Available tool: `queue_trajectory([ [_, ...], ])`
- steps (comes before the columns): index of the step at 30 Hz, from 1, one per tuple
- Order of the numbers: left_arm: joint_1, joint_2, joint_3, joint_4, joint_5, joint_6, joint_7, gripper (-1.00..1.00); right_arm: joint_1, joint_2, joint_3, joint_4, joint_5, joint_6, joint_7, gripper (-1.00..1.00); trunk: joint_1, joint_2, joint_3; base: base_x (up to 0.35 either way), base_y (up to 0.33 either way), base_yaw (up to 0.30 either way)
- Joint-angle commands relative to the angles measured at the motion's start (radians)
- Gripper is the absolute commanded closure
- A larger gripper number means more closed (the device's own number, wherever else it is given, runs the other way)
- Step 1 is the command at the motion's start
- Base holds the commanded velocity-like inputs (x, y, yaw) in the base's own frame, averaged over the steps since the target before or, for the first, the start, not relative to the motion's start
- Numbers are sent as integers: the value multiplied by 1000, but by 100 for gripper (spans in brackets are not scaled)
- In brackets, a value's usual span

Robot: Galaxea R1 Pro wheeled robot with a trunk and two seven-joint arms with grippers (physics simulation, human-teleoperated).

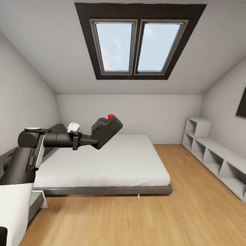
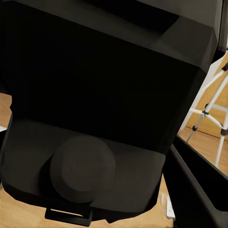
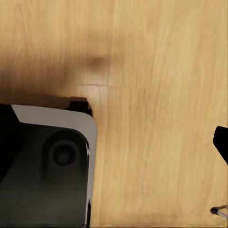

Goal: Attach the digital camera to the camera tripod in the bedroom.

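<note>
**One camera held aloft in front of the bed**

One digital camera (image 1: 106,130), matte black with a red round button (image 1: 110,116) on its top, hangs in the air in front of the bed (image 1: 112,160), tilted so the button end points up and to the right in the head view. The left gripper (image 1: 89,140) clamps it from the lower end, jaws closed on the body, at the end of a dark arm reaching in level from the left. In the left wrist view the camera (image 2: 104,95) looms close and dark, its stubby lens barrel (image 2: 83,168) facing the viewer.

Past the camera's edge in that view stand silver-grey legs of the camera tripod (image 2: 209,111) with black joints, on light wood floor (image 2: 209,147); how near it is to the camera cannot be told.

The bedroom spreads around: a grey-framed bed with a white mattress against the left wall, a dark-framed double skylight (image 1: 139,46) in the sloped ceiling, and a white cubby shelf (image 1: 213,159) along the right wall.

The right wrist view looks down on wood floor (image 3: 156,95) and a dark, white-edged part of the robot (image 3: 47,171); the right jaws' state cannot be told.
</note>
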Motion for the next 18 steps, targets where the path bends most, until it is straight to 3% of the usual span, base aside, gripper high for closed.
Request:
queue_trajectory([
  [1,-1,0,1,0,-8,10,-8,100,3,0,7,4,-1,-6,-2,-100,-4,6,2,0,0,0],
  [11,-1,10,6,0,-8,10,-8,100,32,2,4,4,-14,-60,-1,-100,-42,76,33,0,0,0],
  [18,-1,13,6,0,-8,10,-8,100,34,2,0,4,-70,-69,-1,-100,-69,125,55,0,0,0],
])
